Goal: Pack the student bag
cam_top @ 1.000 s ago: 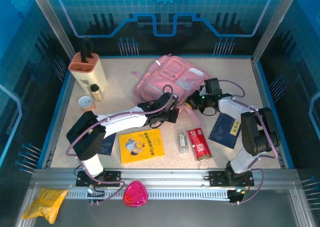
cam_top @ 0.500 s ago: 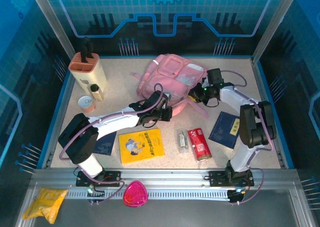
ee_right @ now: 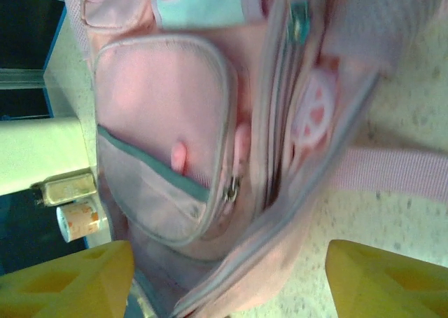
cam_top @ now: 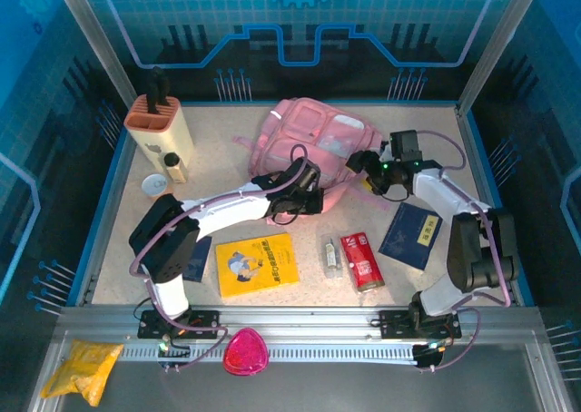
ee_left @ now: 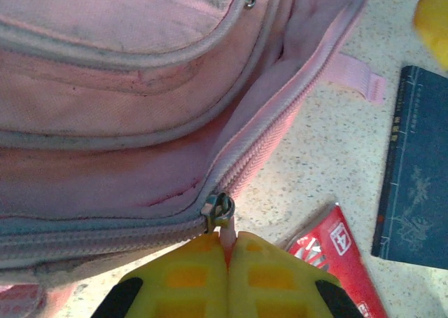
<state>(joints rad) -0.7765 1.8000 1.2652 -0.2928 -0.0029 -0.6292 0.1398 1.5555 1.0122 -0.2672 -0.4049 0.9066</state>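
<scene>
The right gripper (cam_top: 367,172) is springing open and pulling back from the pink backpack (cam_top: 313,140), its yellow fingers (ee_right: 70,276) spreading wide, while the left gripper (cam_top: 306,194), pinching the zipper pull (ee_left: 218,209), is edging along the bag's near side.

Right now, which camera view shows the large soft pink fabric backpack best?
Top external: nearly the whole pink fabric backpack is in frame. Left wrist shows its zip edge close up; right wrist, its front pockets, blurred.
</scene>
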